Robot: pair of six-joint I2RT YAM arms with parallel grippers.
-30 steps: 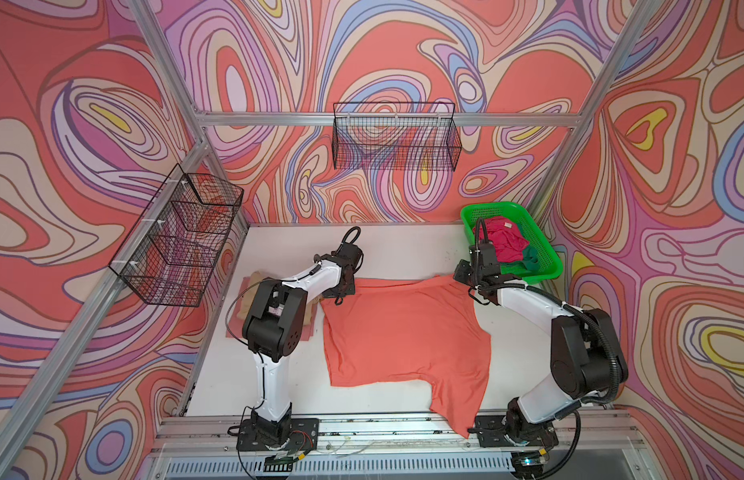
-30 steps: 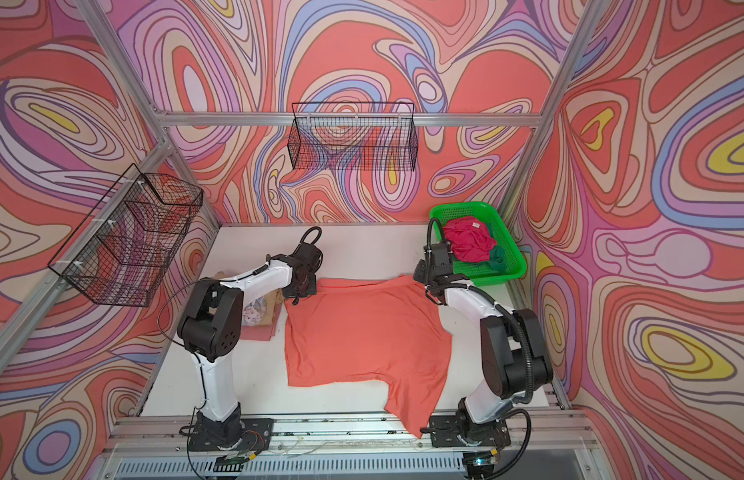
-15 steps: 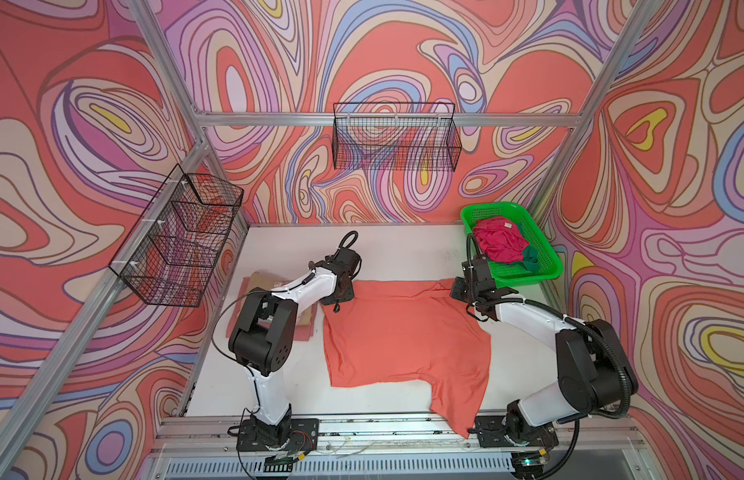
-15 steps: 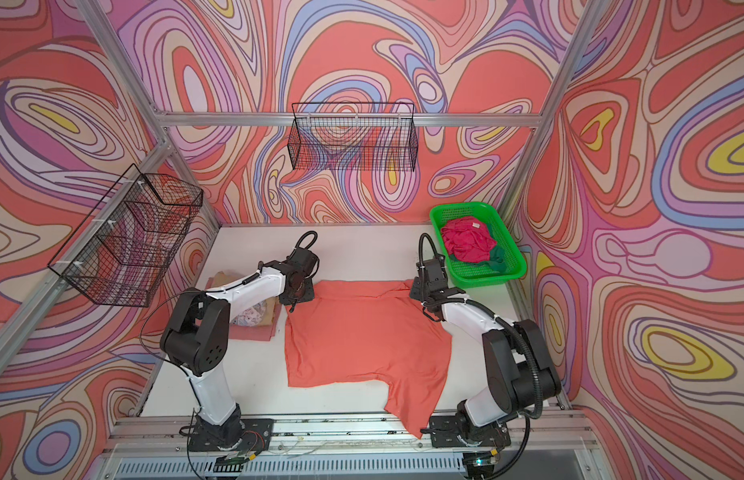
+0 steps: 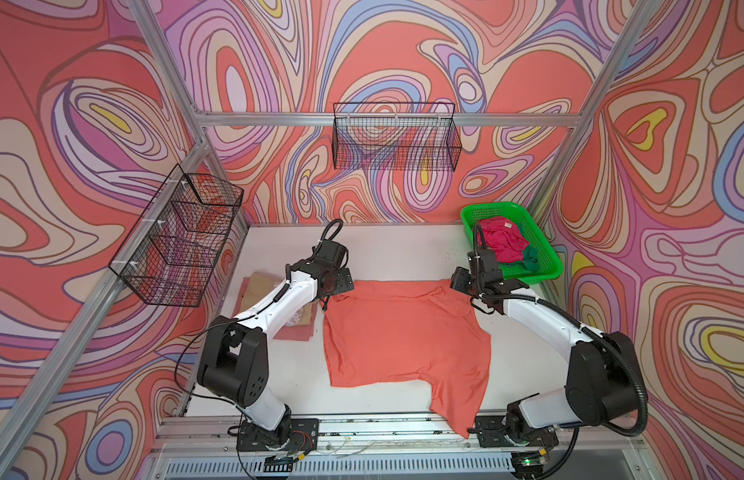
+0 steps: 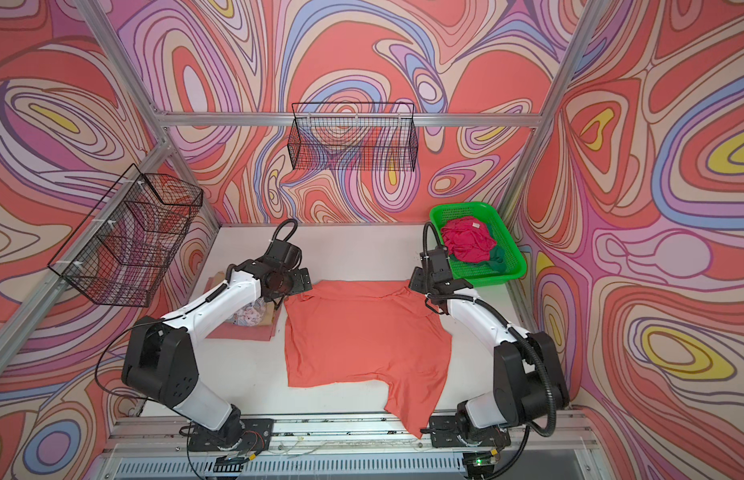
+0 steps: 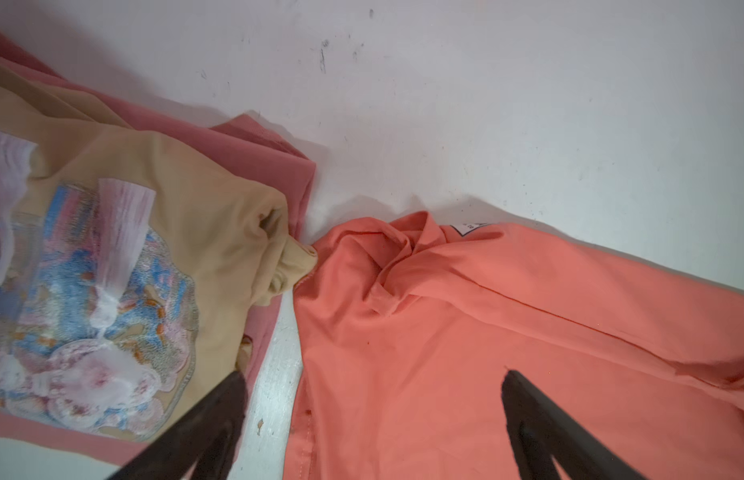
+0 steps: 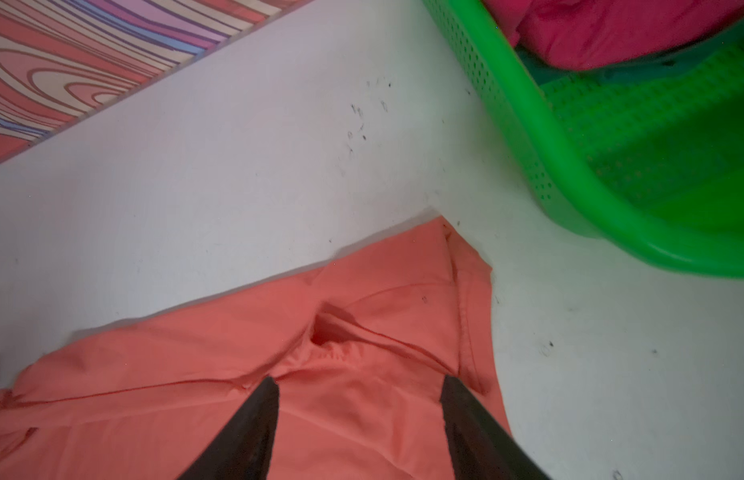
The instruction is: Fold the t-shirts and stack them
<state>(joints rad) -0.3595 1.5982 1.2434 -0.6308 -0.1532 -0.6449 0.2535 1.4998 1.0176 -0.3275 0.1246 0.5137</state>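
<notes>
Both grippers have let go since a sec ago: left gripper [image 7: 372, 374] stands wide apart, right gripper [image 8: 359, 379] less so, neither holding anything, each above a far corner of the coral shirt [image 5: 403, 332]. Shirt lies flat on the table [image 5: 403, 245]; its left corner touches the tan shirt [image 7: 195, 216] atop the salmon shirt [image 7: 258, 149], right corner near but clear of the green basket [image 8: 603, 208]. Bare table beyond the far edge; near flap hangs over the front rail [image 5: 362, 419]. Arms [image 5: 287, 297] reach low & fwd, wrists tipped down.
</notes>
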